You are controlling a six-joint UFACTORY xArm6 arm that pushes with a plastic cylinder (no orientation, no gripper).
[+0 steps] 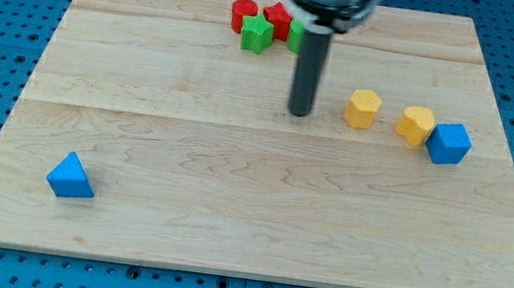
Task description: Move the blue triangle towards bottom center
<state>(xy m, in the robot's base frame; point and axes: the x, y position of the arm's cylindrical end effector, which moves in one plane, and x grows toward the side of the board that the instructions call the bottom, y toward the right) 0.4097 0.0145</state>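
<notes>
Nearest the view's bottom, a matte blue triangle (70,177) sits alone near the pale wooden board (254,243)'s lower-left corner, at about eight o'clock from my tip (300,113) and well apart from it. My tip, a plain dark rod with nothing to open or close, touches no block. Yellow blocks (363,108) (417,124) and a blue cube (449,143) lie at its three o'clock; red and green blocks (258,34) cluster at eleven.

Our rod is a straight, dark grey, smooth cylinder with a faint sheen down one side, hanging from a wider dark collar cut off by the view's top, perhaps ringed in lighter metal, and my tip (300,114) ends flat and blunt.
</notes>
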